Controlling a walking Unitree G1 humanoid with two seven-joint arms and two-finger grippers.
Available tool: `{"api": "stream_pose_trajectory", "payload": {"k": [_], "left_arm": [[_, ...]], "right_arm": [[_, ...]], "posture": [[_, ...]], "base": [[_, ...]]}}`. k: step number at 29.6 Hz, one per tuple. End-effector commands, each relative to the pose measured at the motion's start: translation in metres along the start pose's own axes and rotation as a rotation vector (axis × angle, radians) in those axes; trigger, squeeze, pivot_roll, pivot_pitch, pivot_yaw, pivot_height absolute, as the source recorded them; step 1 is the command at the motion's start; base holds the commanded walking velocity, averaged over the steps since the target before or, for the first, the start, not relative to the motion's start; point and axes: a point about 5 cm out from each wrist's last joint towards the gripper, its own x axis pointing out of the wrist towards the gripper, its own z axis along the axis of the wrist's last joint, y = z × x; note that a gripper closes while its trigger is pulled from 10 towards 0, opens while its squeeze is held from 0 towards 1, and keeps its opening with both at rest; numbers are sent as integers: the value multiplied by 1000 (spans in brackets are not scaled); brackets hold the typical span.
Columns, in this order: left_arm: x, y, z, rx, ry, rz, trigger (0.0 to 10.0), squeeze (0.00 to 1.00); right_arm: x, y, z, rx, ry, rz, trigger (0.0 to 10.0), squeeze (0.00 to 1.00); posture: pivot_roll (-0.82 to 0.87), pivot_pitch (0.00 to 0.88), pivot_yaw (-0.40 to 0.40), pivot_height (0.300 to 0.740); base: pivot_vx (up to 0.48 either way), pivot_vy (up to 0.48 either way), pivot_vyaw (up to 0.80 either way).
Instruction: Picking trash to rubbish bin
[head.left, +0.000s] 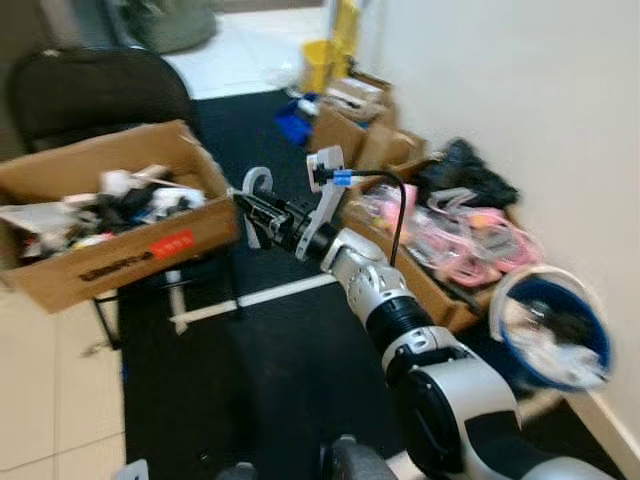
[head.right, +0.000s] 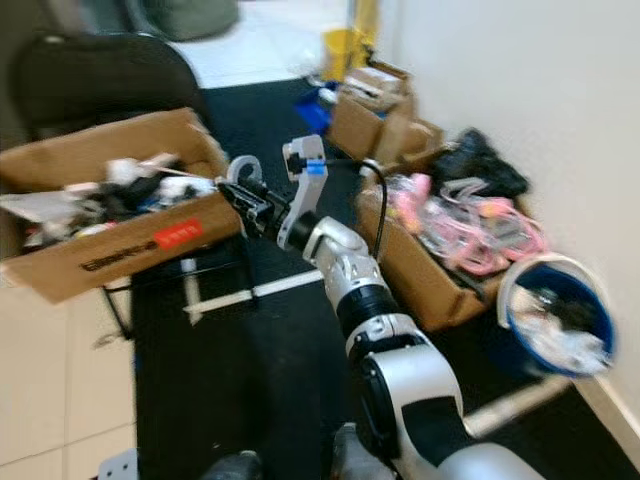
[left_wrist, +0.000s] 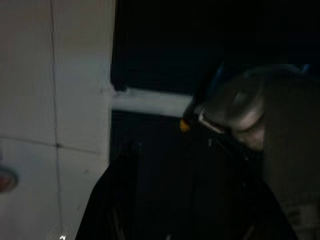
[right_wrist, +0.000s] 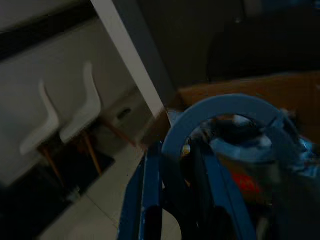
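R end effector (head.left: 252, 205) reaches fwd at the near right corner of the cardboard box (head.left: 130, 262), fingers clamped on a grey ring-shaped piece of trash (head.left: 256, 181) that stands up just above the box corner. Box sits on a black chair (head.left: 90, 90), full of mixed scraps. Head views add what the wrist cams lack: rubbish bin (head.left: 590, 340), blue w/ white liner, by the wall to the robot's right, well apart from the ring; open boxes w/ pink hangers (head.left: 470, 240) between. R wrist view, dark: ring (right_wrist: 220, 115) up close across the fingers, box behind, two white chairs (right_wrist: 65, 120) farther off. L wrist view v. dark: floor tiles, black mat; L end effector's state – can't tell.
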Motion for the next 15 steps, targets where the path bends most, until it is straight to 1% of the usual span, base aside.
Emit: {"api": "stream_pose_trajectory", "payload": {"k": [1, 15], "left_arm": [[-3, -24, -28, 2, 96, -60, 10000, 0], [-3, -25, -28, 13, 98, -66, 10000, 0]], "right_arm": [[3, 3, -2, -28, 9, -10, 10000, 0], [0, 4, -7, -44, 39, 0, 10000, 0]], "posture": [[102, 161, -72, 740], [100, 158, -72, 740]], "base": [[394, 0, 781], [393, 0, 0]]}}
